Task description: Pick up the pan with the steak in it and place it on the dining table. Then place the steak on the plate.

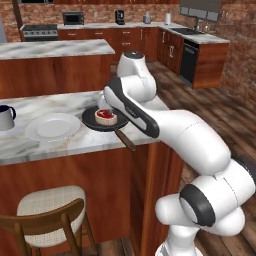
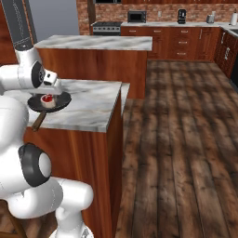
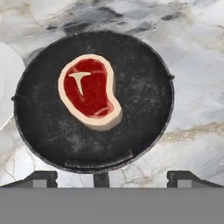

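Observation:
The black pan [image 1: 92, 120] [image 3: 140, 100] rests on the marble dining table [image 1: 50, 145] near its right end, and its brown handle [image 1: 126, 140] juts over the front edge. The red steak [image 1: 105, 116] [image 3: 89, 92] with its pale fat rim lies in the pan, left of centre in the hand view. The white plate [image 1: 52, 127] [image 3: 3, 87] sits just left of the pan. My gripper [image 3: 114, 177] hovers above the pan and looks straight down on it. It is open, with fingertips [image 3: 41, 177] set wide either side of the handle's root and holding nothing.
A white mug [image 1: 5, 117] with a dark top stands at the table's left. A cushioned wooden stool [image 1: 47, 207] sits below the front edge. A second marble island [image 2: 93, 42] stands behind, and wood floor [image 2: 186, 139] opens to the right.

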